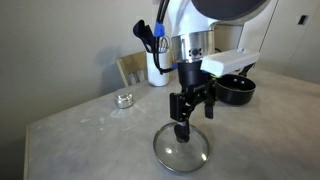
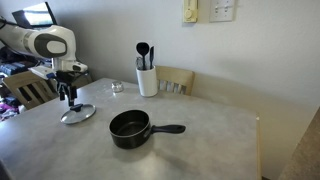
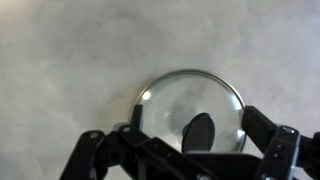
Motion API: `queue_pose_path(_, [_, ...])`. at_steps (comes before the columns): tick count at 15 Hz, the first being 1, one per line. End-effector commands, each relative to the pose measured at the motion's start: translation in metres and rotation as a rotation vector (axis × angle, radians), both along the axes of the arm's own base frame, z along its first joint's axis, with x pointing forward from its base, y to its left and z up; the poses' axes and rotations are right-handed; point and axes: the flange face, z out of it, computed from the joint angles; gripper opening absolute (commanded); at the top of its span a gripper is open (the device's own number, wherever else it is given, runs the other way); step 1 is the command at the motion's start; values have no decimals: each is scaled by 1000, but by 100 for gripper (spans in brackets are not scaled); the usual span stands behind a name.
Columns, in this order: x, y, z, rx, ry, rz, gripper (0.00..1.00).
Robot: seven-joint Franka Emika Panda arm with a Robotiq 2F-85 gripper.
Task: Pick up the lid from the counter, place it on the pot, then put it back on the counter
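The glass lid with its black knob lies flat on the grey counter. It also shows in an exterior view and in the wrist view. My gripper hangs straight down over the lid, and its fingers are open on either side of the knob. In the wrist view the gripper has not closed on the knob. The black pot stands apart from the lid on the counter, uncovered, with its long handle pointing away from the lid.
A white utensil holder with black utensils stands at the counter's back edge. A small silver tin sits near it. A wooden chair stands behind the counter. The counter's edge is close to the lid.
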Motion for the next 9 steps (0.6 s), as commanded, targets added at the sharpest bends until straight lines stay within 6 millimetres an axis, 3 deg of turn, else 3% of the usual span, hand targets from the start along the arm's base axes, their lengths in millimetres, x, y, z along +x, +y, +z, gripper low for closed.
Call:
queue_pose_path(1, [17,19,-18,-6,-60,-193,100])
queue_pose_path(5, [33,33,-38,-43,-121,-375,100])
queue_pose_path(9, [45,32,-54,-90,-136,-482,100])
